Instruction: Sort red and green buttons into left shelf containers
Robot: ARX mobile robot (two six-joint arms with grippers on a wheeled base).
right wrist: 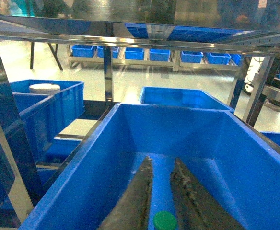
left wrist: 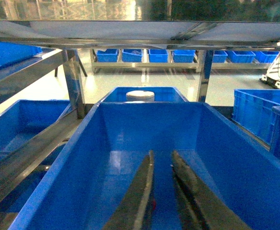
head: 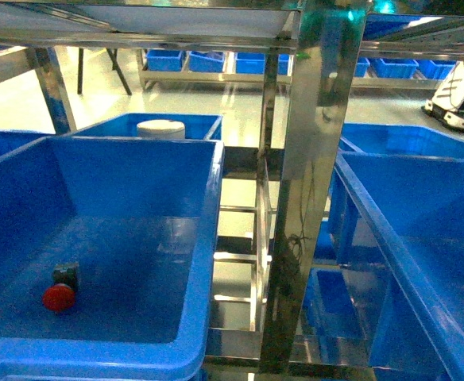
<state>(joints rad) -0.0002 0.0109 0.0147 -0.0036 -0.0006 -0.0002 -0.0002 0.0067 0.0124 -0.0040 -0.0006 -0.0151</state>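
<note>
From the head view, a red button [head: 59,291] with a round cap and dark square base is lying on the smooth floor of the big blue bin [head: 208,238] on the left. A shiny metal post [head: 311,182] is standing in the middle.

The left wrist view is showing the left gripper [left wrist: 163,163] hanging inside that bin — its two dark fingers are close together, with a speck of red between them lower down.

Only the right wrist view is showing a green button [right wrist: 165,220] — the right gripper [right wrist: 161,167] fingers are narrow, pointing into another blue bin [right wrist: 106,158], the round cap sitting between them near the bottom edge. I cannot tell if they are squeezing it.

green button [right wrist: 165,221]: cut by bottom edge | left gripper [left wrist: 161,165]: hides button
</note>
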